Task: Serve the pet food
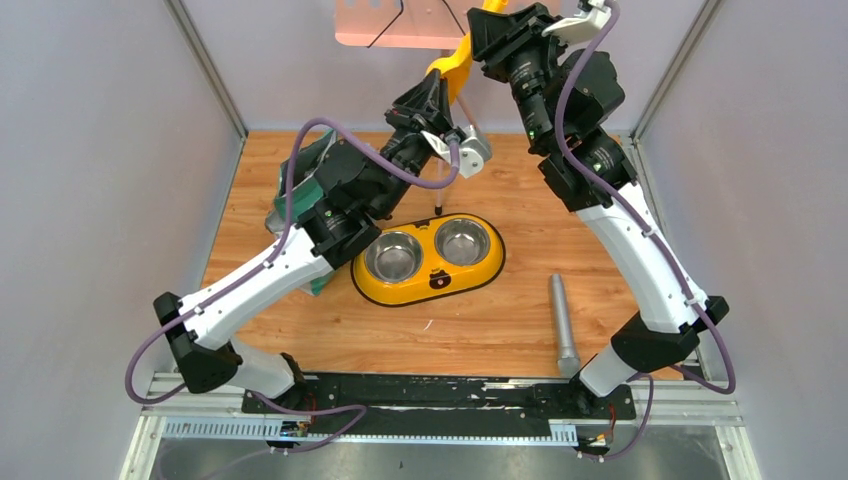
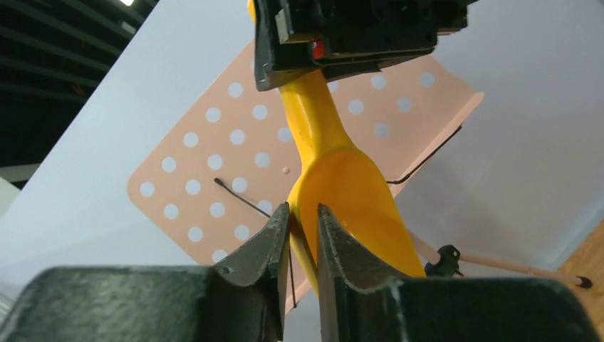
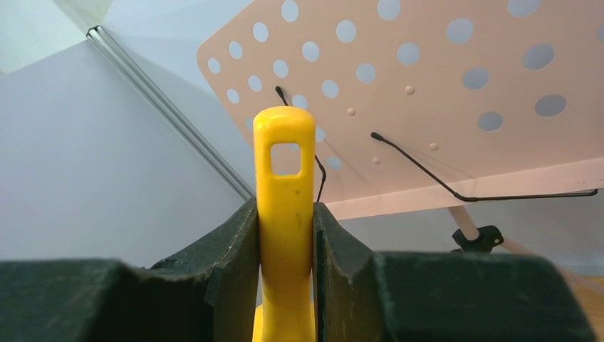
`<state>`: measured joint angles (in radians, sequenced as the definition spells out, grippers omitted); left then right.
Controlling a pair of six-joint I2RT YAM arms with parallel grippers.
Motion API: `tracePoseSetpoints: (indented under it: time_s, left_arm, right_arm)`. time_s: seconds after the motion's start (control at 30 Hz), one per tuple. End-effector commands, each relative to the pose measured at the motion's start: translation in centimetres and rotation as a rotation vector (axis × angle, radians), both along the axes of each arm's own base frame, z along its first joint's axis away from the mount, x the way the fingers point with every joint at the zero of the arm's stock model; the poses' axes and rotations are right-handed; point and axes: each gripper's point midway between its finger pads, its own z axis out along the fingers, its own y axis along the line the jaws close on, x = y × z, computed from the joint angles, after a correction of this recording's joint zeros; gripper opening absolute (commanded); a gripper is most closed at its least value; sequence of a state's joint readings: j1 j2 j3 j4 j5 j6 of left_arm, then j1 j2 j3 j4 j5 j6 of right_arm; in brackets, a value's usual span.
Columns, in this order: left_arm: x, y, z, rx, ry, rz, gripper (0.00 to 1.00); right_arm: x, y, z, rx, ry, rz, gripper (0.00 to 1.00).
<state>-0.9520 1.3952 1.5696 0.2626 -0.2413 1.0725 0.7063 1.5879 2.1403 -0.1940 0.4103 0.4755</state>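
Observation:
A yellow scoop (image 1: 455,62) hangs high above the back of the table between both arms. My right gripper (image 3: 285,210) is shut on the scoop's handle (image 3: 285,185), just below its hanging hole. In the left wrist view that right gripper (image 2: 356,28) shows at the top, with the scoop's bowl (image 2: 349,192) slanting down from it. My left gripper (image 2: 303,214) has its jaws narrow on either side of the bowl's rim; I cannot tell whether they press on it. No pet food is in view. The inside of the scoop is in view.
A yellow double feeder (image 1: 483,275) with two steel bowls lies mid-table under the arms. A green bag (image 1: 300,185) sits behind the left arm, mostly hidden. A grey cylinder (image 1: 563,322) lies at the right front. A pink perforated stand (image 1: 400,25) rises at the back.

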Motion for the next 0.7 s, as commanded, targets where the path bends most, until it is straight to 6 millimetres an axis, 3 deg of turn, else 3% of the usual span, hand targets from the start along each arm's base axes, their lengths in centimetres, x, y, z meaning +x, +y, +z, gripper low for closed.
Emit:
tracePoseSetpoints:
  time_s: [0.0, 0.07, 0.17, 0.33, 0.43, 0.57, 0.67]
  left_arm:
    - [1.4, 1.6, 2.1, -0.044, -0.077, 0.12, 0.2]
    - [2.5, 1.9, 2.2, -0.041, -0.09, 0.18, 0.17]
    - [3.4, 2.2, 2.5, -0.027, -0.132, 0.233, 0.0]
    - [3.8, 2.4, 2.2, -0.034, -0.103, 0.237, 0.0]
    - [3.8, 2.5, 1.7, -0.03, -0.087, 0.235, 0.0]
    - [3.9, 2.7, 1.2, -0.017, -0.094, 0.247, 0.0]
    - [4.2, 2.5, 1.2, 0.011, -0.147, 0.289, 0.26]
  right_arm:
    - [-2.7, 0.6, 2.4, 0.122, -0.003, 0.131, 0.0]
    - [-3.0, 0.9, 2.1, 0.129, 0.013, 0.154, 0.0]
    - [-3.2, 1.4, 1.4, 0.121, 0.034, 0.178, 0.0]
    - [-2.8, 2.0, -0.5, 0.022, 0.037, 0.174, 0.04]
    - [-2.3, 2.0, -2.2, -0.013, 0.061, 0.16, 0.0]
    - [-2.7, 2.4, -2.0, 0.026, 0.074, 0.204, 0.0]
    - [-3.1, 3.0, -1.3, 0.062, 0.074, 0.248, 0.0]
